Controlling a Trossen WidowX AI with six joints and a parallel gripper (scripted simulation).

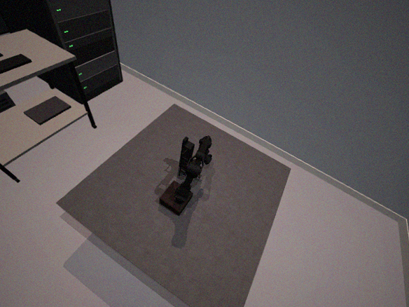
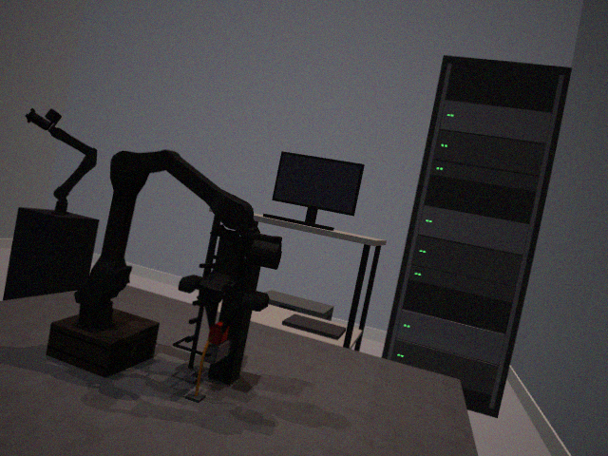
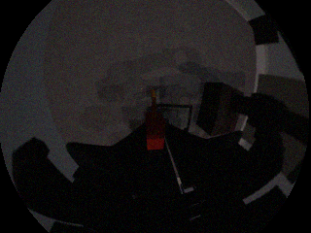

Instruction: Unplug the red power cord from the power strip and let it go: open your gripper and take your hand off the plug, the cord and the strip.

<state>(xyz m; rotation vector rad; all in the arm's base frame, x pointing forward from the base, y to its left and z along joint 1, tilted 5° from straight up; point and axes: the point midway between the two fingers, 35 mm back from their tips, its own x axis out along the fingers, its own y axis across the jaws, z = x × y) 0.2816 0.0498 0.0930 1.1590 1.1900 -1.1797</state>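
Note:
The red plug (image 2: 218, 333) (image 3: 155, 142) shows low on the near side of the dark upright post. My gripper (image 2: 216, 321) (image 3: 155, 126) points down and is open above the red plug, which is near the middle of the wrist view. An orange cord (image 2: 200, 369) (image 3: 154, 94) runs from the plug down to a small plate (image 2: 195, 397) on the mat. A grey block (image 2: 219, 351), apparently the power strip, sits directly under the plug. The dim light hides whether the plug's prongs are in it. The top view does not show the plug.
The dark post (image 1: 185, 153) (image 2: 237, 338) stands close beside the gripper. A thin black stand with pegs (image 2: 196, 326) is next to it. The arm's wooden base (image 1: 172, 199) (image 2: 100, 346) is on the grey mat (image 1: 222, 218). A desk and server rack stand farther off.

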